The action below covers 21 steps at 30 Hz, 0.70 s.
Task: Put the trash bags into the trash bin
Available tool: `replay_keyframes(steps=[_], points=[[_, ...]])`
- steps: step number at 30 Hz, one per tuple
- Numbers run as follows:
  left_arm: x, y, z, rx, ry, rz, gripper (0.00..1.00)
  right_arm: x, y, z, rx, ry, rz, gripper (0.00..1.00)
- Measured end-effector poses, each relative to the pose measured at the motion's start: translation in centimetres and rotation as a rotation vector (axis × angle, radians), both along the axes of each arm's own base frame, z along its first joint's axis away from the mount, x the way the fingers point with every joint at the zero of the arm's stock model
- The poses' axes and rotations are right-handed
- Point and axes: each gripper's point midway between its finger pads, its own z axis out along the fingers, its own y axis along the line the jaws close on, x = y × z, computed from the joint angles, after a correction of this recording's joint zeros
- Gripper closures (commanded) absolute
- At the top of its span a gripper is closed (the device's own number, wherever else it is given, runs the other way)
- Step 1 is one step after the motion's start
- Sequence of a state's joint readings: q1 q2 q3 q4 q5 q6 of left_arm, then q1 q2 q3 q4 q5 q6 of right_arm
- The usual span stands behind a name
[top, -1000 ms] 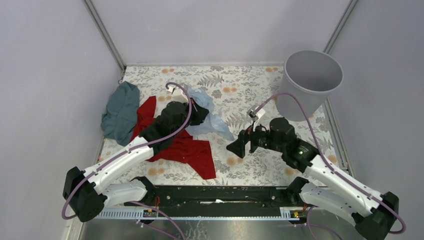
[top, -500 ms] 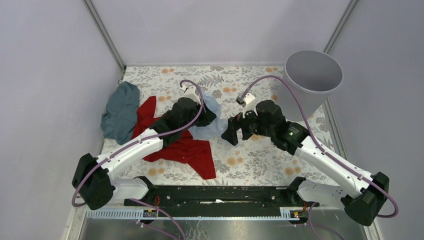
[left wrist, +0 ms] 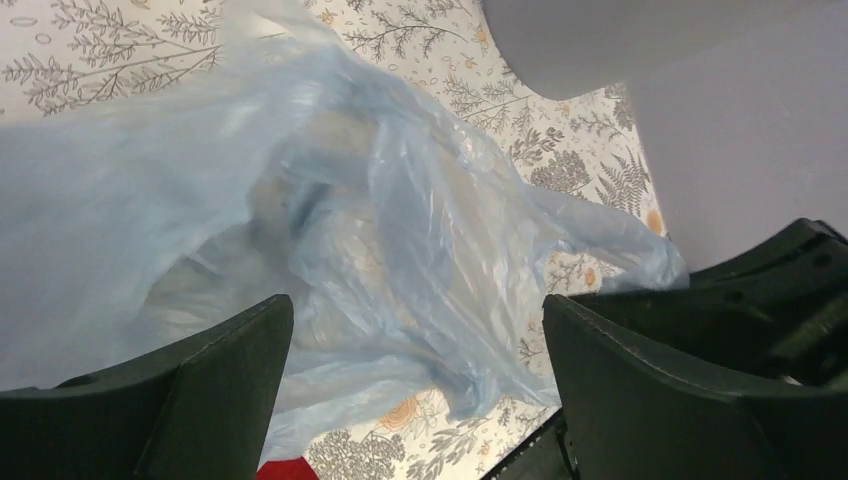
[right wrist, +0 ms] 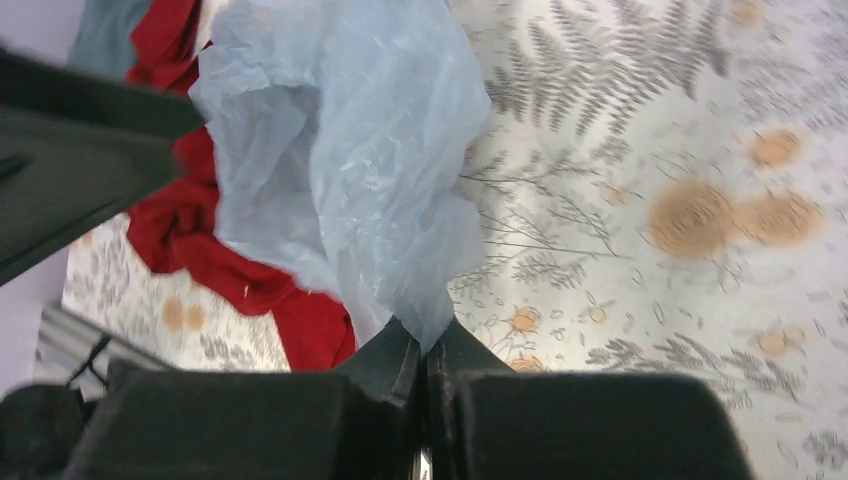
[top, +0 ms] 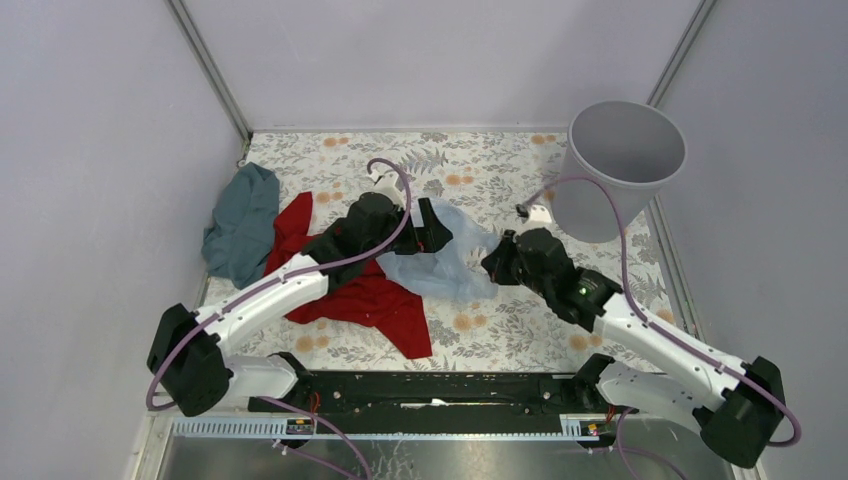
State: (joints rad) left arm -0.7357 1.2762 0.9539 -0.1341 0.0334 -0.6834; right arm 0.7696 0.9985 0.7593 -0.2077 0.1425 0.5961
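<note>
Out on the floral counter (top: pixel 480 165), the pale blue trash bag (top: pixel 440 262) lies spread between the two arms. From the top view, the grey trash bin (top: pixel 625 165) stands upright in the far right corner, well apart from the bag, whose left edge overlaps the red cloth (top: pixel 372 300). The right wrist view adds the grip: the right gripper (right wrist: pixel 422 350) is pinched together on a corner of the film. The left wrist view shows the left gripper (left wrist: pixel 415 305) spread wide, the bag just ahead of it, nothing clamped.
</note>
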Motion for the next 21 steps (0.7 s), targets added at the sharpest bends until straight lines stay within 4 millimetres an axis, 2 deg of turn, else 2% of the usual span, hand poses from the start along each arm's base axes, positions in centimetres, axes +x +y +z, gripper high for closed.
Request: replay_keyframes(steps=[2, 5, 6, 9, 10, 15, 21], points=[[-0.6, 0.4, 0.1, -0.014, 0.002, 0.001, 0.01, -0.2, -1.5, -0.8, 0.027, 0.019, -0.102, 1.0], [-1.6, 0.8, 0.0, -0.062, 0.008, 0.001, 0.3, -0.2, -3.2, -2.0, 0.042, 0.033, -0.208, 1.0], [-2.0, 1.0, -0.4, -0.083, 0.016, 0.002, 0.42, -0.2, -3.6, -2.2, 0.041, 0.034, -0.233, 1.0], [-3.1, 1.0, -2.5, -0.137, 0.07, 0.009, 0.63, 0.0, -4.3, -2.2, 0.041, 0.023, -0.272, 1.0], [-3.3, 0.8, -3.7, -0.146, 0.104, 0.007, 0.68, 0.0, -4.3, -2.0, 0.044, 0.018, -0.274, 1.0], [-2.1, -2.0, -8.2, -0.132, 0.218, 0.001, 0.79, 0.0, -4.3, -1.8, 0.05, 0.013, -0.271, 1.0], [0.6, -6.3, -11.4, -0.126, 0.257, -0.02, 0.83, -0.1, -4.3, -1.8, 0.048, 0.013, -0.263, 1.0]])
